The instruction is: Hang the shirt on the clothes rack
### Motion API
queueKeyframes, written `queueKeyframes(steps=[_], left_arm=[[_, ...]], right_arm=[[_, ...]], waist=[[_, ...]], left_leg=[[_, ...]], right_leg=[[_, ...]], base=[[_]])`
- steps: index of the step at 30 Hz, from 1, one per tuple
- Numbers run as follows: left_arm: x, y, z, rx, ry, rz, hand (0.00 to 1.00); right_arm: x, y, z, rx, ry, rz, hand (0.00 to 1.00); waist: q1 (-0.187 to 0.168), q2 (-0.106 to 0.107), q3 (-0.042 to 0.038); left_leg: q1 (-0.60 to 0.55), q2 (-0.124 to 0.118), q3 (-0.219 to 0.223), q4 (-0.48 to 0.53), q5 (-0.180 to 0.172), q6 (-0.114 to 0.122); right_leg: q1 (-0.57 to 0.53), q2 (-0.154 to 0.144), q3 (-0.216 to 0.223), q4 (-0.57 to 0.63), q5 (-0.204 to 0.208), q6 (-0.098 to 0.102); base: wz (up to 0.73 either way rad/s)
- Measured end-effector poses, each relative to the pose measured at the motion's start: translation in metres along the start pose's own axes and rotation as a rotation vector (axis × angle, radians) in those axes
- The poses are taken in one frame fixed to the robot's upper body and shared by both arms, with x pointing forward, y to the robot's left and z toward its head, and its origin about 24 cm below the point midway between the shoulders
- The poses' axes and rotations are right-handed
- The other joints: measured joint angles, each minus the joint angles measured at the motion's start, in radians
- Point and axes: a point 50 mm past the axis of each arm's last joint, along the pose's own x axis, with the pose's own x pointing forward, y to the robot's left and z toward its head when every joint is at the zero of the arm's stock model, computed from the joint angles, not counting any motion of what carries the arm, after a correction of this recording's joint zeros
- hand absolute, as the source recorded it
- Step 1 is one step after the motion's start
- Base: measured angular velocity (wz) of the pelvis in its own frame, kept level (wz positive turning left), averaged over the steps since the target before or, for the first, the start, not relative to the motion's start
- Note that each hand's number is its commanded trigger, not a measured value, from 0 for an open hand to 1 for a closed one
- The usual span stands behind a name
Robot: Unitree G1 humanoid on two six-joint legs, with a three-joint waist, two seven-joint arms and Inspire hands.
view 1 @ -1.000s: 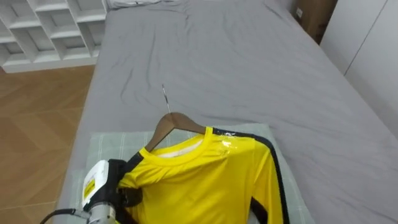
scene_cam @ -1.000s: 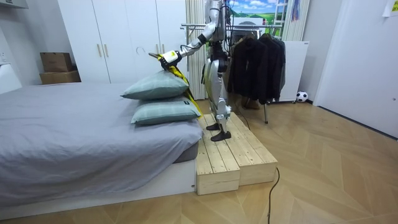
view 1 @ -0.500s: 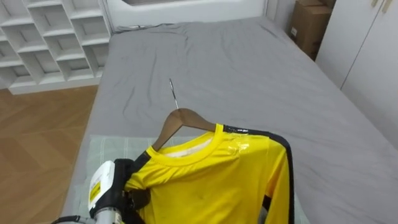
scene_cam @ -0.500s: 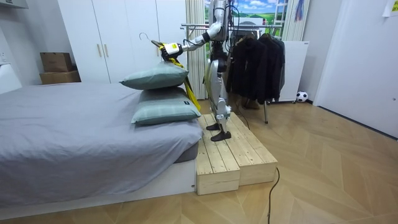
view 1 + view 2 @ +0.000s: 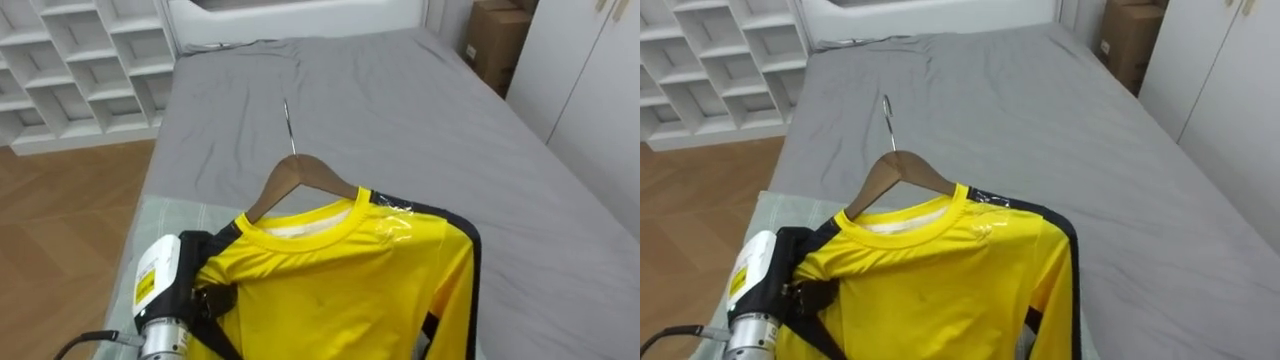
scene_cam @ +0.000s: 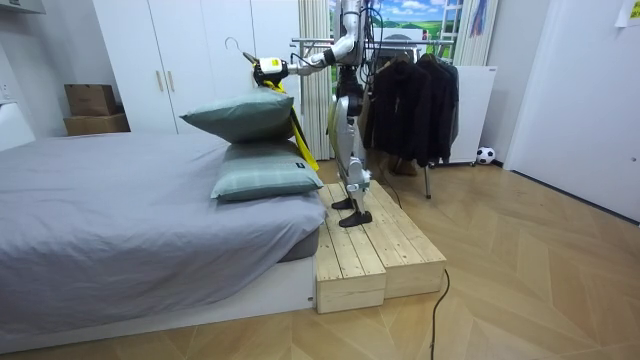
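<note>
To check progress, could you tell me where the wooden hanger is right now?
In the left eye view the wooden hanger sits in the collar of the yellow shirt, held up at one shoulder by the left robot hand above the grey bed.

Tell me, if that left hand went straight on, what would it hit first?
Probably nothing soon: the left hand, gripping the yellow shirt, points out above the grey bed; free air ahead, though depth is unclear.

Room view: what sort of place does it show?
Most likely a bedroom: a bed with a grey cover, two stacked pillows at its foot, white wardrobes along the wall, and a clothes rack hung with dark garments.
</note>
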Motion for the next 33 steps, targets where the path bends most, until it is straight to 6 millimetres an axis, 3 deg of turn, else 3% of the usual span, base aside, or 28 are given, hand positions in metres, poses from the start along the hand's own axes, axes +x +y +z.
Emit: queueKeyframes(steps=[15,25,33], left_arm=[[0.005,0.014,0.006,0.113,-0.081,0.030,1.00],[0.006,0.024,0.002,0.143,-0.092,0.040,1.00],[-0.001,0.023,-0.004,0.151,-0.080,0.030,1.00]], right_arm=[[-0.001,-0.004,0.000,-0.072,0.003,-0.010,0.00],[-0.006,-0.030,-0.009,-0.192,0.074,-0.111,0.00],[-0.007,-0.036,-0.012,-0.250,0.111,-0.187,0.00]], waist=[[0.016,-0.003,-0.0005],[0.026,-0.008,-0.0037],[0.026,-0.015,-0.0055]], left_leg=[[0.001,-0.001,-0.022,-0.006,-0.001,-0.002],[0.031,-0.002,-0.033,-0.026,-0.001,-0.002],[0.070,-0.002,-0.049,-0.049,-0.001,-0.002]], right_leg=[[-0.001,0.003,0.005,-0.005,0.000,0.000],[0.017,0.003,-0.006,0.006,0.001,0.000],[0.045,0.004,-0.011,0.006,0.001,0.000]], base=[[-0.01],[0.01],[0.00]])
